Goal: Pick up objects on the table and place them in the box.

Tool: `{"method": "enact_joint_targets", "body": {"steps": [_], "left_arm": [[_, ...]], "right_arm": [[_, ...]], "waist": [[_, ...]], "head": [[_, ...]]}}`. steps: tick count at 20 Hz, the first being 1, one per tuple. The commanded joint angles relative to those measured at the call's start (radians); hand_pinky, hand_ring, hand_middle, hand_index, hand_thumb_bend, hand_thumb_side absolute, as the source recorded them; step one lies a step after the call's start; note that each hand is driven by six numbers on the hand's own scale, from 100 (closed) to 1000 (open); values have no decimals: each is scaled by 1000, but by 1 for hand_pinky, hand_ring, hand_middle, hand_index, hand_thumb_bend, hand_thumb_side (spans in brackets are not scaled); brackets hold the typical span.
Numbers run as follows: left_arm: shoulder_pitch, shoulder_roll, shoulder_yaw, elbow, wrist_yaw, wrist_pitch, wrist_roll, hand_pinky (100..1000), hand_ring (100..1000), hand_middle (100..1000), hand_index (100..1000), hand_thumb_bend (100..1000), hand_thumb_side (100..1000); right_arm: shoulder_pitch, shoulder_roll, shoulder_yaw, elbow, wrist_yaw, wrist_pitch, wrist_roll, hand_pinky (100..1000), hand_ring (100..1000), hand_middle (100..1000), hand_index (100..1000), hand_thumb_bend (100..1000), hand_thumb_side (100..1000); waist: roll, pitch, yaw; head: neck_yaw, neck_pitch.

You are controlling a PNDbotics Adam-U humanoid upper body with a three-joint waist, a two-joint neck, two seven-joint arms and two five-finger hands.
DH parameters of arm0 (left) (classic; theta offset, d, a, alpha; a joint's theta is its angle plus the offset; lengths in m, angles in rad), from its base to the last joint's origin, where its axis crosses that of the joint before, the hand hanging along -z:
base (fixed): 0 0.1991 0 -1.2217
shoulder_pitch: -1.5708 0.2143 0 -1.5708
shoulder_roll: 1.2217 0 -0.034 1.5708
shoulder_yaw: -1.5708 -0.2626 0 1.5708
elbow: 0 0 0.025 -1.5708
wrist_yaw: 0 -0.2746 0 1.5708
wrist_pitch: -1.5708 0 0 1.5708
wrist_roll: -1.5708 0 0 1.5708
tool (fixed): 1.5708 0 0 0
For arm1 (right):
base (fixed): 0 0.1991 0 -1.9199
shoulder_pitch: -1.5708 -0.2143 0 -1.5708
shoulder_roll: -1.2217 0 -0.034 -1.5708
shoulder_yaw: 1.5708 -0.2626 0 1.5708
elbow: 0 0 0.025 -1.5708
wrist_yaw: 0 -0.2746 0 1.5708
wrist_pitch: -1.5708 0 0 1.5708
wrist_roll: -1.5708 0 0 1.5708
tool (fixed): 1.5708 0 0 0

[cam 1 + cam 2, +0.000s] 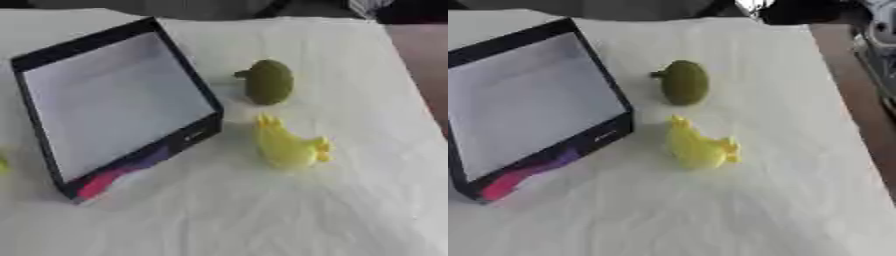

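A black-rimmed box (pixel 187 66) with a pale inside stands on the left of the white table. A pink and purple thing (pixel 114 174) shows at its near wall, on the outside of it. To the right of the box lies an olive-green rounded object (pixel 267 81) with a short stem. Just in front of it sits a yellow toy (pixel 287 145) with small orange-yellow tips. My right hand shows in part at the top right.
A white cloth (pixel 262 210) covers the table. The table's right edge runs down beside a brown floor (pixel 859 80). A small yellow-green spot (pixel 3 164) shows at the left border. Dark things stand beyond the far edge.
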Motion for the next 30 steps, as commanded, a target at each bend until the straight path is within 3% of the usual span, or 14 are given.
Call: {"method": "enact_joint_targets", "body": {"steps": [1,3,4,8,13,14,15,21,30], "left_arm": [[-1,39,15,-19,-6,-1,3,829,744,747,787,100,749],[-1,40,15,-19,-6,-1,3,829,744,747,787,100,755],[-1,41,15,-20,-6,-1,3,829,744,747,787,100,750],[1,43,15,-19,-7,0,4,829,743,747,787,100,750],[0,42,15,-20,-8,0,5,829,742,747,787,100,750],[-4,42,17,-21,-7,-1,7,828,743,749,788,100,745],[-6,41,20,-22,-5,-2,10,829,742,748,788,100,744],[-10,43,18,-25,-1,-3,12,829,741,748,788,100,746],[-11,43,15,-24,-2,0,8,828,739,746,787,100,748]], "right_arm": [[-2,-49,-26,-18,-28,-2,-11,951,979,851,935,431,191],[5,-61,-34,-18,-59,-4,-15,950,979,851,935,383,186],[9,-67,-39,-18,-78,-4,-15,950,979,851,935,428,164],[23,-90,-55,-18,-126,-9,-22,951,980,851,935,429,171],[24,-91,-46,-18,-121,-10,-3,952,980,851,935,433,196],[30,-90,-23,-18,-109,-4,18,952,979,851,934,450,335],[31,-85,2,-18,-82,4,48,952,980,851,935,454,366],[9,-25,111,28,61,29,208,951,981,850,936,451,414],[-9,28,168,109,143,0,290,951,984,852,937,458,454]], "waist": [[13,-38,0],[12,-39,1],[11,-39,2],[9,-39,3],[10,-38,3],[10,-38,5],[11,-38,6],[11,-38,13],[7,-38,16]], "head": [[5,6],[8,8],[9,9],[14,10],[13,11],[8,10],[5,9],[-3,9],[-4,8]]}}
